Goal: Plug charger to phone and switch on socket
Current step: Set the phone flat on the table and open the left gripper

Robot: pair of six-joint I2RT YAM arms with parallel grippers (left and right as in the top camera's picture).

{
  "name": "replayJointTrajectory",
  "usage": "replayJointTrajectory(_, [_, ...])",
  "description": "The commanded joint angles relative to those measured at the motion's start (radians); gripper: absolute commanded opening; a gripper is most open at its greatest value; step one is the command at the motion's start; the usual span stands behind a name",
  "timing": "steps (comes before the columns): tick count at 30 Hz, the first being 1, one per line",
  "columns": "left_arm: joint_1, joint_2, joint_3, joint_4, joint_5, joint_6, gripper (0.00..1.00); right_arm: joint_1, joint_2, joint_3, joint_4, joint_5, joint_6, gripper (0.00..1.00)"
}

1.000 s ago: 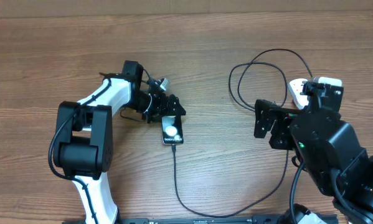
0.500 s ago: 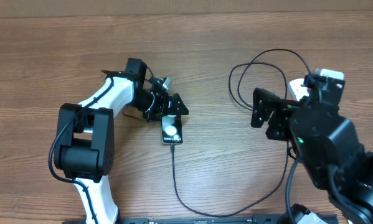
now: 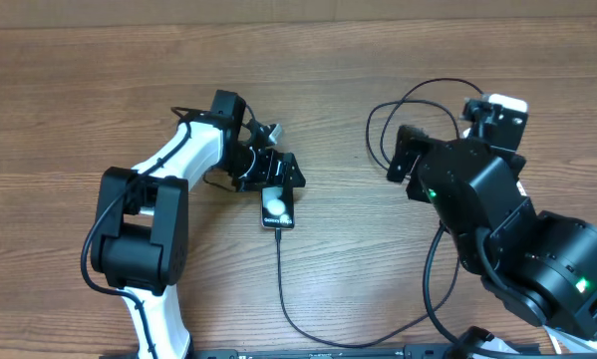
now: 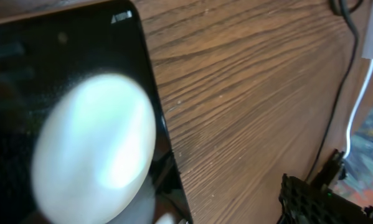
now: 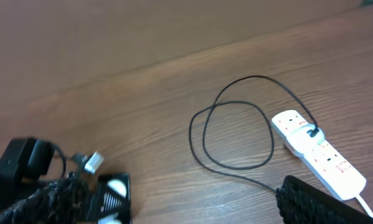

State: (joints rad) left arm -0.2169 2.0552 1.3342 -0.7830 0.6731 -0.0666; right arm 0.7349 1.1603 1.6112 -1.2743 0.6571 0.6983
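Note:
The black phone (image 3: 276, 209) lies flat at mid-table with a white round spot on its face; it fills the left of the left wrist view (image 4: 80, 124). My left gripper (image 3: 274, 178) stands open over the phone's far end, holding nothing. The thin black charger (image 3: 283, 289) meets the phone's near end, runs toward me and right, then loops (image 5: 236, 134) up to the white socket (image 5: 317, 152), where its plug sits. My right gripper (image 3: 407, 166) hangs open beside that loop, left of the socket. The right arm hides the socket in the overhead view.
The bulky black right arm (image 3: 517, 229) covers the table's right side. The left arm's white links (image 3: 168, 160) and black base (image 3: 134, 244) stand at the left. A small white connector (image 3: 271, 130) hangs by the left wrist. One right finger (image 5: 323, 202) shows at the lower right.
The right arm has swung away from me and left, now covering the socket from above. The left gripper has opened a little wider and edged right over the phone's far end.

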Motion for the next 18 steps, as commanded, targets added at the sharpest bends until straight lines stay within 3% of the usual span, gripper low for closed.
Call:
replayJointTrajectory(1, [-0.002,0.067,-0.041,-0.009,-0.275,-0.073,1.0,-0.006,0.005,0.021,0.007,0.088,0.065,1.0])
replayJointTrajectory(10, [-0.064,0.067,0.019,-0.034,-0.417,-0.152,1.0,-0.006,0.014,0.021,-0.011,0.113,0.114,1.0])
replayJointTrajectory(18, [-0.062,0.045,0.127,-0.22,-0.607,-0.188,1.0,-0.006,0.014,0.021,-0.023,0.035,0.113,1.0])
